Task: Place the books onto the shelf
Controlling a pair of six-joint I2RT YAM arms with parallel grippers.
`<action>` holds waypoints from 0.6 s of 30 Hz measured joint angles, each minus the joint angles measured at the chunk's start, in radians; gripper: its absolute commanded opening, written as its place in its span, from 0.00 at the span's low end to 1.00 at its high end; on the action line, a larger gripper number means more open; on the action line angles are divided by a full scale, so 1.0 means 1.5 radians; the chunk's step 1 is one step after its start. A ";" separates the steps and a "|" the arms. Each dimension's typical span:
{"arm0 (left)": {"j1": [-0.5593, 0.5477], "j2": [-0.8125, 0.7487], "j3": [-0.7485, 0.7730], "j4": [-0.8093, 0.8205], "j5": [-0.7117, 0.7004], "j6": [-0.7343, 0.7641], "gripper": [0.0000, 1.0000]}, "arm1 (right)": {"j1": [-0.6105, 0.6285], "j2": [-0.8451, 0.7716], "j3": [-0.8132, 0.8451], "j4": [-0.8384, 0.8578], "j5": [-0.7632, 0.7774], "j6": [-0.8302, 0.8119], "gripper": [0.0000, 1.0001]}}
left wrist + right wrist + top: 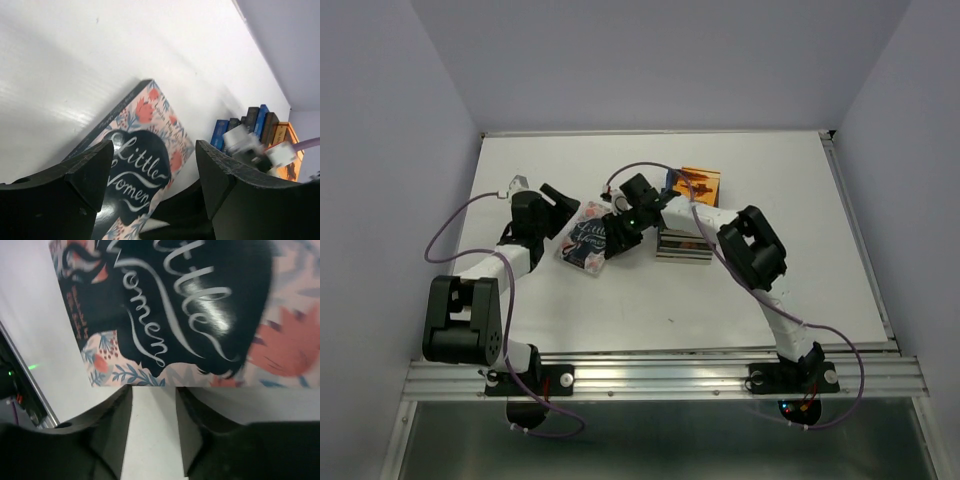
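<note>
**Black fingers (107,430) at floral pink "Little Women" paperback (200,315), ungrasped**

Right gripper (154,400) sits at the flat book's edge, jaws narrowly parted over white table (150,450), holding nothing. Left gripper (154,160) spreads wide above the cover. Pickup seems in hand: next an edge needs pinching, then carrying to the row of upright books (250,122).
</note>
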 measured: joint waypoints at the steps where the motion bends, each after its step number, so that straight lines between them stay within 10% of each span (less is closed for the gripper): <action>1: 0.000 0.000 0.010 0.005 -0.003 0.003 0.78 | 0.009 -0.001 -0.002 -0.010 -0.006 -0.001 0.62; 12: 0.002 0.005 0.016 -0.050 -0.036 0.041 0.80 | 0.019 -0.009 -0.003 -0.030 0.044 0.098 0.66; 18: 0.008 0.039 0.024 -0.076 -0.031 0.072 0.95 | -0.003 -0.017 0.003 -0.024 0.119 0.155 0.86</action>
